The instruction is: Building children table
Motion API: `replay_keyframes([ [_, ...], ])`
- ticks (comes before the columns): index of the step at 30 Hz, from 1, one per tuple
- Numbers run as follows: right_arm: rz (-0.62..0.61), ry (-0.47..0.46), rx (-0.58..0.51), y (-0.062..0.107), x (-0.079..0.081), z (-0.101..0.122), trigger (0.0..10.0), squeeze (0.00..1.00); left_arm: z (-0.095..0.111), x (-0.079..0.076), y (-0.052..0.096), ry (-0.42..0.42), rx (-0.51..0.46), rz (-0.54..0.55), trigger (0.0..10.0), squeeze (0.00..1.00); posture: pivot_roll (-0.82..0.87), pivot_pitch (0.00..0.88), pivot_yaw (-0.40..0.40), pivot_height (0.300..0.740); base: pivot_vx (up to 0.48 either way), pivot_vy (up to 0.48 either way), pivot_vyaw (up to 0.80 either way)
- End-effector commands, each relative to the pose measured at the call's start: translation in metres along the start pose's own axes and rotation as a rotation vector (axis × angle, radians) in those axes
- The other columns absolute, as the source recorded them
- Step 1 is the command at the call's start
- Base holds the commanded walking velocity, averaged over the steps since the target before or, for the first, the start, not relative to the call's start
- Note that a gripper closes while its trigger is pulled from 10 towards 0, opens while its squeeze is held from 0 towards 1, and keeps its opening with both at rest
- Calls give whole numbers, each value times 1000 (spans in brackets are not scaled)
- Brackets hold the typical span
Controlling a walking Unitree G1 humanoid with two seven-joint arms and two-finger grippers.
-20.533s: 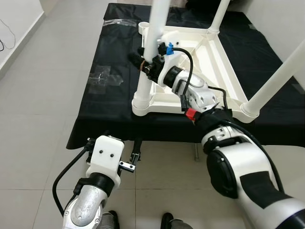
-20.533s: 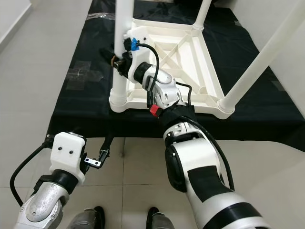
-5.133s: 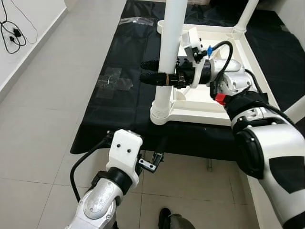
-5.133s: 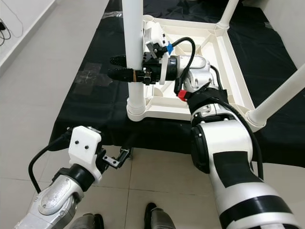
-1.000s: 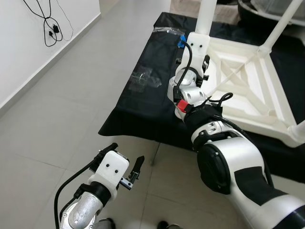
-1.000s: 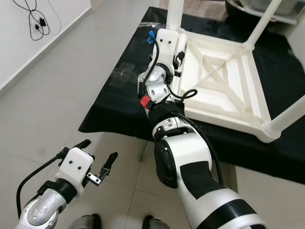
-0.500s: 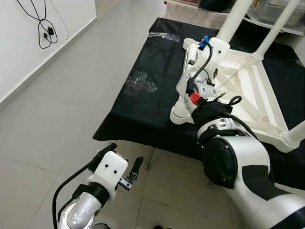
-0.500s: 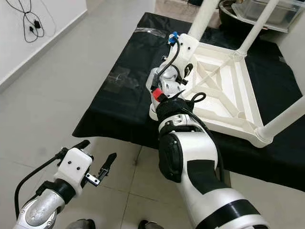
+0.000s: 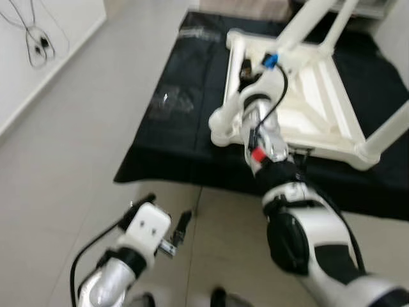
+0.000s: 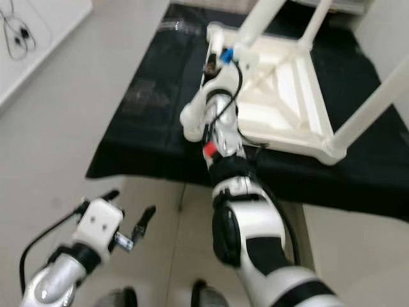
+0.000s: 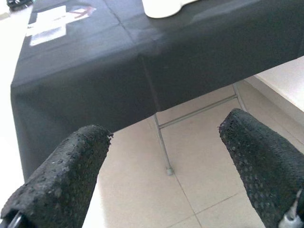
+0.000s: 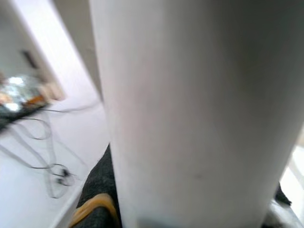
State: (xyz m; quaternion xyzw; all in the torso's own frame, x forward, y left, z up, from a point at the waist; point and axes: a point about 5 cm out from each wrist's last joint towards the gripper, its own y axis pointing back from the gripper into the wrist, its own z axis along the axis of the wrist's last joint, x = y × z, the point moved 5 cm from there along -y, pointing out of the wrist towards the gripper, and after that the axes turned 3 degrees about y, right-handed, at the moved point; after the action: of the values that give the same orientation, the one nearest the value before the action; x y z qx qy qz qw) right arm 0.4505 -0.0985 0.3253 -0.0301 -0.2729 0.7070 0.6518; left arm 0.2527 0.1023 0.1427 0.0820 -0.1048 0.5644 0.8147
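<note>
My right gripper (image 9: 246,71) reaches over the black-covered bench (image 9: 185,137) to the near-left leg (image 12: 190,109) of the white children's table (image 9: 307,109), which lies upside down there. The leg sits right against my fingers, but whether they clamp it I cannot tell. The leg's long axis rises from the frame, leaning away. My left gripper (image 11: 166,156) hangs spread above the floor (image 11: 199,185), holding nothing.
</note>
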Motion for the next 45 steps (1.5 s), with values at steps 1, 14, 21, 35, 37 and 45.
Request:
replay_keyframes([
  [1,157,-36,-49,3,16,16,10000,0,-4,1,-1,14,13,1,10000,0,128,202,-62,740,0,0,0],
  [14,597,-175,126,67,40,-23,10000,0,15,7,-15,25,-31,-19,10000,0,127,187,-54,740,0,0,0],
  [21,740,-233,189,100,54,-34,10000,0,21,9,-20,-1,-48,-43,10000,0,128,180,-54,740,0,0,0],
  [35,945,-307,260,146,72,-23,10000,0,18,14,-23,-20,-27,-42,10000,0,120,174,-50,740,0,0,0],
  [37,953,-307,264,147,73,-23,10000,0,18,15,-24,-21,-26,-43,10000,0,121,174,-48,740,0,0,0],
  [45,962,-310,267,150,74,-23,10000,0,16,13,-24,-18,-22,-50,10000,0,121,175,-47,740,0,0,0],
])
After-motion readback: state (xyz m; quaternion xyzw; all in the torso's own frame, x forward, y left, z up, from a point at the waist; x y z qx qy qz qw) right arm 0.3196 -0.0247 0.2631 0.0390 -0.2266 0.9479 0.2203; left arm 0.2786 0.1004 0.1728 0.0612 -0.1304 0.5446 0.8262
